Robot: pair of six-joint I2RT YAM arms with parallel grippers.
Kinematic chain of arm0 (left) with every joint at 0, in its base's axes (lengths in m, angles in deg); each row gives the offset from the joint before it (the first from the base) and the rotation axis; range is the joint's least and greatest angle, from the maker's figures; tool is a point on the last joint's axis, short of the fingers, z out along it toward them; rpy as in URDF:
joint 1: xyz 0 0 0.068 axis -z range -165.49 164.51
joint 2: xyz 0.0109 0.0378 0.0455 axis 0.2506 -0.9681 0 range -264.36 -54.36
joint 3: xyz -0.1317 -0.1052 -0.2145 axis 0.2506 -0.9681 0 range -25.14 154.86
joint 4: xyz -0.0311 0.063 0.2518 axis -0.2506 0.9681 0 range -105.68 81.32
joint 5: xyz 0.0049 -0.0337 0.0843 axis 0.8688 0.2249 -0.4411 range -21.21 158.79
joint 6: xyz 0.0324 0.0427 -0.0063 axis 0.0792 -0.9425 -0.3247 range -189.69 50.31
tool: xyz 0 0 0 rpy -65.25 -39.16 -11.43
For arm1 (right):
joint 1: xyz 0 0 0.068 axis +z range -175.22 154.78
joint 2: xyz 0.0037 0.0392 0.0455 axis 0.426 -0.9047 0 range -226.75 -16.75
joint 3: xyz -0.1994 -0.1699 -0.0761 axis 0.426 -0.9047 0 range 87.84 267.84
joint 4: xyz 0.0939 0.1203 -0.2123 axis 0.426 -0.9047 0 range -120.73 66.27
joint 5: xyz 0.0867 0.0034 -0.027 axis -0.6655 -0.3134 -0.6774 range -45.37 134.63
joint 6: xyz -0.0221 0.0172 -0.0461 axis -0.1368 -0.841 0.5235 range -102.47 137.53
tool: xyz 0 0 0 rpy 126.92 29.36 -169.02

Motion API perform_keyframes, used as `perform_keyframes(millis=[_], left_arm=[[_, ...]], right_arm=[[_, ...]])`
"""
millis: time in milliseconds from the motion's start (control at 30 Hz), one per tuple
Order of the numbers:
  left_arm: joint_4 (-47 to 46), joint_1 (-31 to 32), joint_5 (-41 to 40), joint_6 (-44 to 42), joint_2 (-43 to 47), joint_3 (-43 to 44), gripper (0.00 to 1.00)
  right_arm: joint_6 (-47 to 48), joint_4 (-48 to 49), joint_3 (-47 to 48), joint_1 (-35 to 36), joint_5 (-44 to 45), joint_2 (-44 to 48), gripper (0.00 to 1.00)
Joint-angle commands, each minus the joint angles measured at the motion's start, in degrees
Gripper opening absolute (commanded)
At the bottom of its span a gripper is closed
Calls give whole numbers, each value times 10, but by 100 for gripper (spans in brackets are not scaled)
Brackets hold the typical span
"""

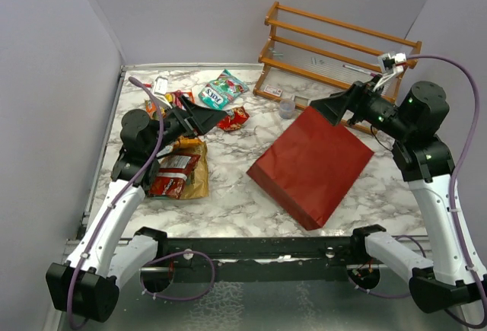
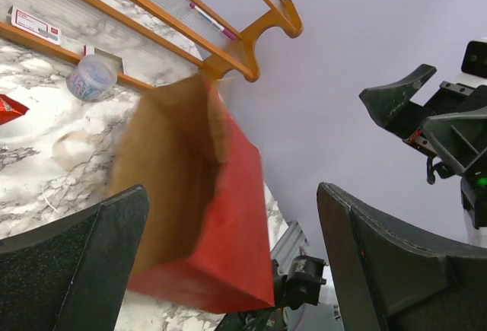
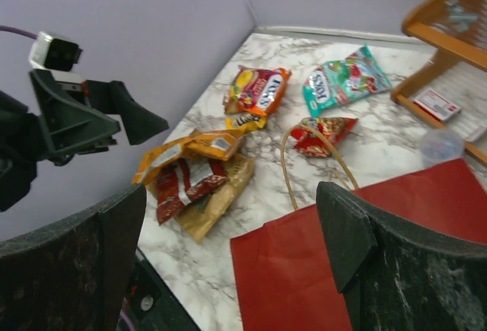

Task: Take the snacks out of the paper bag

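Paper bag (image 1: 312,165) lies mid-table, mouth turned toward the snacks (image 1: 179,171), which are scattered to its left and clear of it. Inside I see only brown lining. Left gripper (image 2: 232,190), facing the bag's mouth, and right gripper (image 3: 230,190), at the bag's far corner, both gape wide, holding nothing

Left arm (image 1: 114,202): white link shells, black joint housings, a purple cable (image 1: 156,144) run along it.
Right arm (image 1: 437,209): same white-and-black build, purple cable arching overhead, small green indicator lights on the black joints.
Left gripper (image 1: 204,116), right gripper (image 1: 326,107): black, with broad wedge-shaped fingers (image 2: 76,247) and a matte grainy surface.
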Motion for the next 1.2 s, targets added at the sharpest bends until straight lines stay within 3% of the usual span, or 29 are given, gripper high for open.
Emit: perform_keyframes(millis=[0, 100, 200, 433, 633, 800, 967, 1167], left_arm=[[-8, 3, -9, 2, 28, -14, 96], [6, 4, -20, -9, 37, -16, 96], [8, 4, -21, -10, 33, -24, 96], [7, 4, -15, -20, -32, -49, 96], [-105, 43, 24, -5, -152, -88, 91], [-117, 105, -6, -31, -245, -70, 86], [-208, 115, -10, 14, -310, -93, 78], [-350, 122, 26, 99, -389, -86, 63]], right_arm=[[-85, 109, -21, 1, -108, -4, 93], [-111, 146, -44, 1, -101, 4, 93], [-79, 88, -38, 1, -49, -7, 92], [2, 10, -38, 1, -20, -11, 93], [32, -12, -35, 1, -9, 3, 94], [44, -25, -27, 1, -7, 4, 94], [51, -33, -25, 1, -2, 10, 95], [56, -37, -25, 1, 1, 13, 94]])
